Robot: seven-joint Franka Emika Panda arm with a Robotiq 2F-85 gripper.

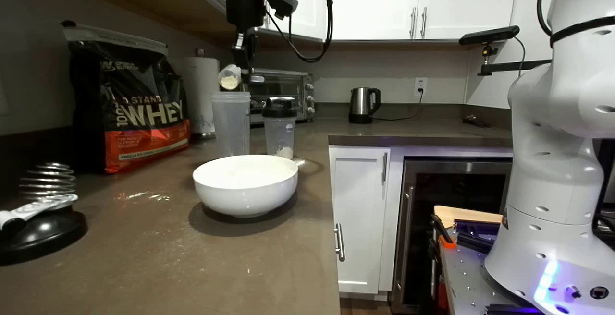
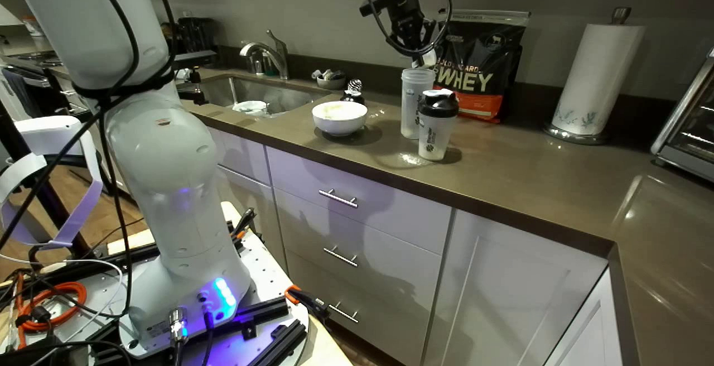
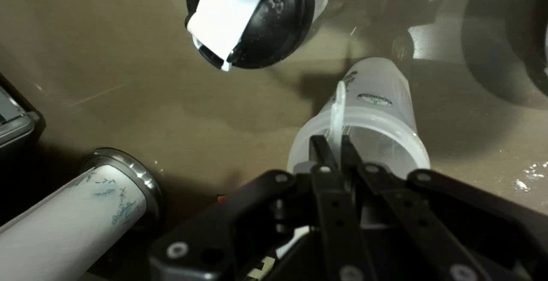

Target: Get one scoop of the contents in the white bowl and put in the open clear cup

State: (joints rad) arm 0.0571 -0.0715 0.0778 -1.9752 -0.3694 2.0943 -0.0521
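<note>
The scoop (image 1: 230,76) hangs just above the rim of the open clear cup (image 1: 231,125). It is tilted on its side, its mouth turned toward the camera in an exterior view, with white powder (image 1: 229,82) inside. My gripper (image 3: 333,141) is shut on the scoop's thin handle (image 3: 337,114), whose end sticks out past the fingertips. In the wrist view the cup's open mouth lies right behind the fingers, and the scoop's round part is hidden. The white bowl (image 1: 245,192) stands on the counter beside the cup, holding more of the contents (image 2: 338,110).
A shaker cup with a black lid (image 1: 280,130) stands close beside the clear cup. Behind are a whey bag (image 1: 144,108), a paper-towel roll (image 2: 599,76) and a toaster oven (image 1: 283,95). A black lid with a wire ball (image 1: 45,231) lies nearer. Powder is spilled on the counter (image 2: 413,159).
</note>
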